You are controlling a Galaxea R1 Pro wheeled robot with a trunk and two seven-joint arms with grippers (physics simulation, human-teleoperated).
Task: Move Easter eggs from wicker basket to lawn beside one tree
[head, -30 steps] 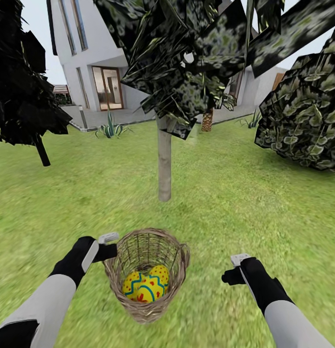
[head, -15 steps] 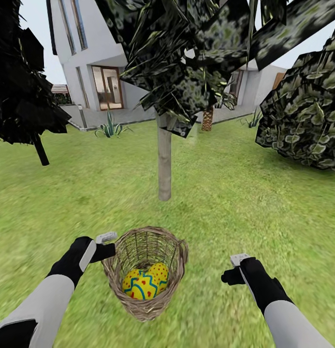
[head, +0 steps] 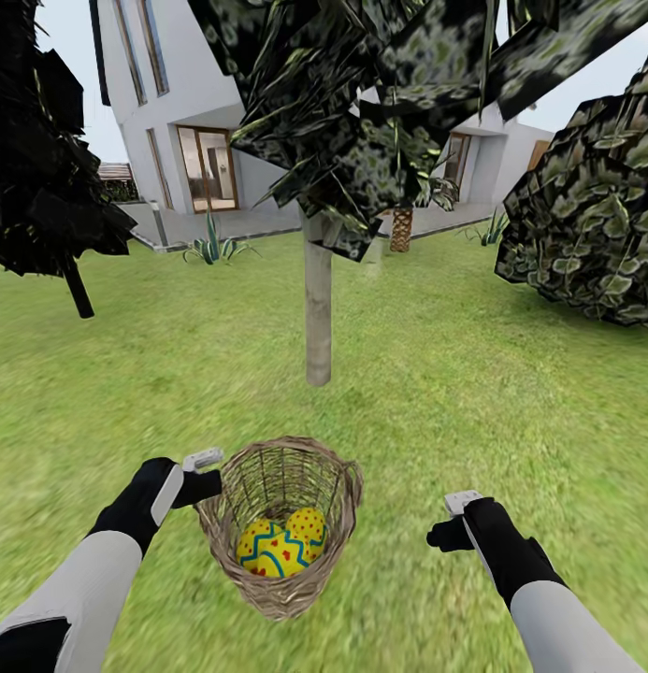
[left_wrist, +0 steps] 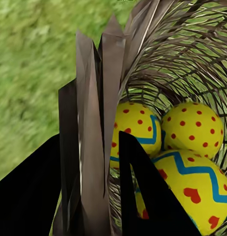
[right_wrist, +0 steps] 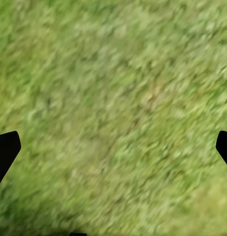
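Wicker basket (head: 281,523) is carried off the lawn (head: 511,393) by the left hand (head: 204,479), which is clamped on the rim wall: in the left wrist view one finger (left_wrist: 143,196) sits inside the weave and the other outside, with the wicker pinched between them. Three Easter eggs (head: 281,547) are all in the basket bottom, yellow with blue zigzags and red marks, touching one another.

The tree (head: 317,308) with the pale trunk stands straight ahead, beyond the basket and a fair stretch of grass away. A dark-foliage tree (head: 76,280) lies off to the left and a round bush (head: 585,224) to the right; the white house (head: 188,112) is behind.

Step in hand, as I judge it: bringing the basket up to the trunk before unloading. To do it well, keep the basket level so the eggs don't roll out, hold the rim pinch firm, and stop close enough that each egg can be set down just beside the trunk base.

Left forearm reaches forward and inward, wrist turned toward the basket. Right hand (head: 462,514) hangs free over bare grass, well apart from the basket, its fingers spread wide and holding nothing.
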